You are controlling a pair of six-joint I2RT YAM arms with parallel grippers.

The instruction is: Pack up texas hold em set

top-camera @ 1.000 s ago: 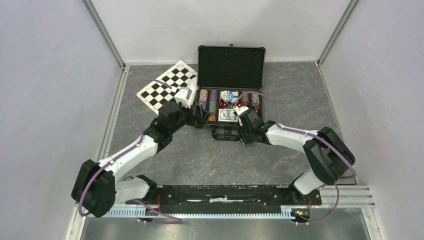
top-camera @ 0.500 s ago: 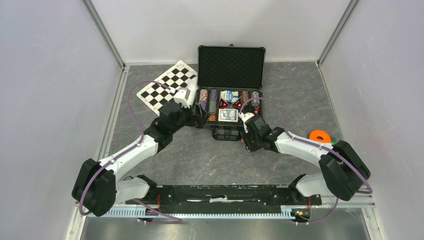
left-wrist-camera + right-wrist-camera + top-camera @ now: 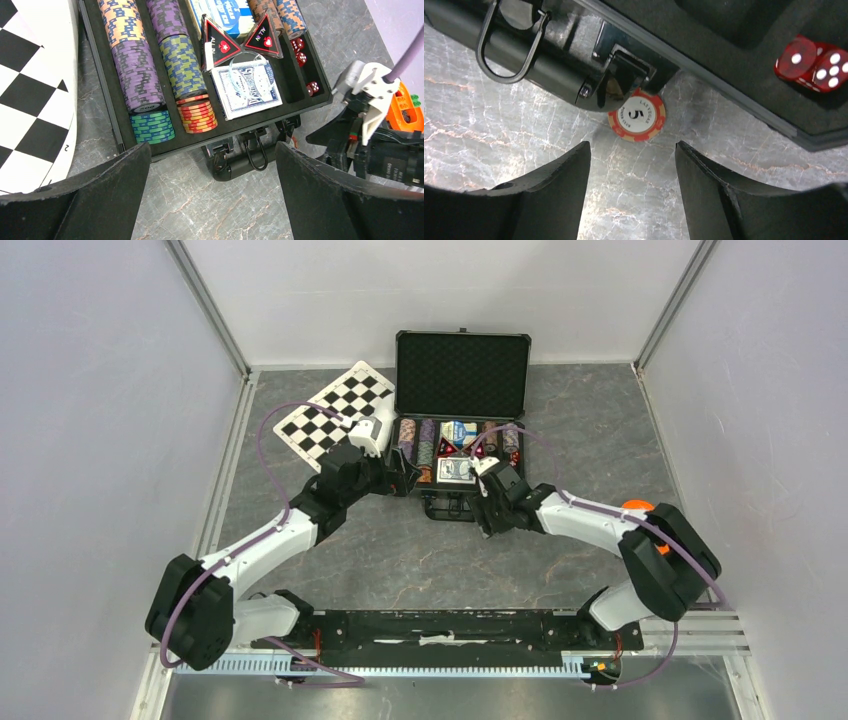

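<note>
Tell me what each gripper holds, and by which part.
Nothing: left gripper and right gripper are open; the red chip lies loose beside the case.

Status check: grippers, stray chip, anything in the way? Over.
Both empty: left gripper open, right gripper open. Red-and-white round poker chip flat on table, outside black case. Its metal latch crowds chip.

The top camera looks down from high at the near side over the whole table (image 3: 400, 550), the open case (image 3: 462, 375) at far centre. The left wrist camera looks down close over the case from its near left. The right wrist camera sits very close at its near edge. All share the handle (image 3: 230, 167); both wrist views share the dice (image 3: 819, 62).
</note>
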